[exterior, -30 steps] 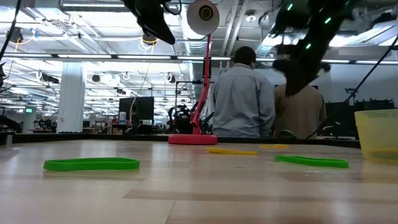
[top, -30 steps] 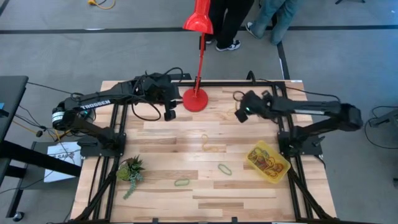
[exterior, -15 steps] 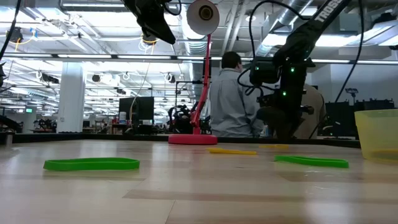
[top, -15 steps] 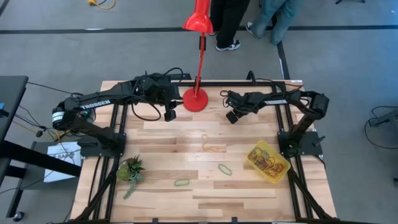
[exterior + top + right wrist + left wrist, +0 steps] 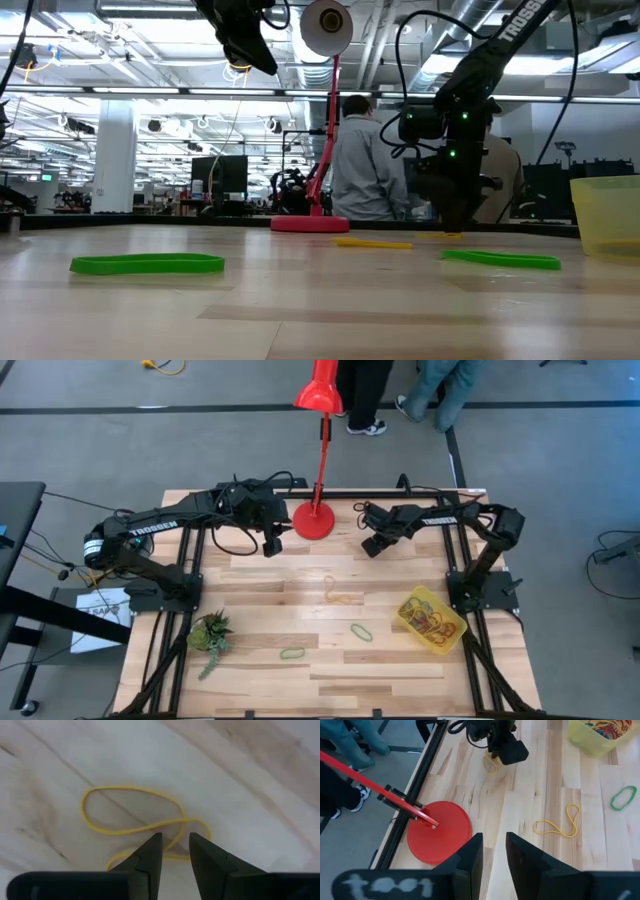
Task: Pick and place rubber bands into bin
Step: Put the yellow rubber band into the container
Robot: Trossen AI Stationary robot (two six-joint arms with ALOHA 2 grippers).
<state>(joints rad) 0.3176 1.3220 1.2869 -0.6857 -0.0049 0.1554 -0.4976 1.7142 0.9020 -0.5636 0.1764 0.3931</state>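
The rubber bands lie loose on the table: a yellow one [image 5: 340, 596] mid-table, two green ones [image 5: 360, 631] [image 5: 292, 653] nearer the front, and a twisted yellow loop [image 5: 140, 822] flat on the wood under my right gripper. More bands fill the yellow bin [image 5: 430, 620] at the right. My right gripper [image 5: 370, 547] [image 5: 175, 851] hangs just above that twisted loop, fingers a narrow gap apart, touching nothing. My left gripper [image 5: 272, 545] [image 5: 494, 851] waits high beside the red lamp base, also with a narrow gap.
A red lamp base [image 5: 313, 520] and its slanting pole stand between the two grippers at the far edge. A small green plant [image 5: 210, 635] lies at the front left. People stand beyond the far edge. Bare wood stretches across the table's middle and front.
My right gripper has come down from high above to just over the table near the far edge, shifting slightly toward the table's left, while its arm folded back. The left arm has kept still. A person behind the table has leaned leftward.
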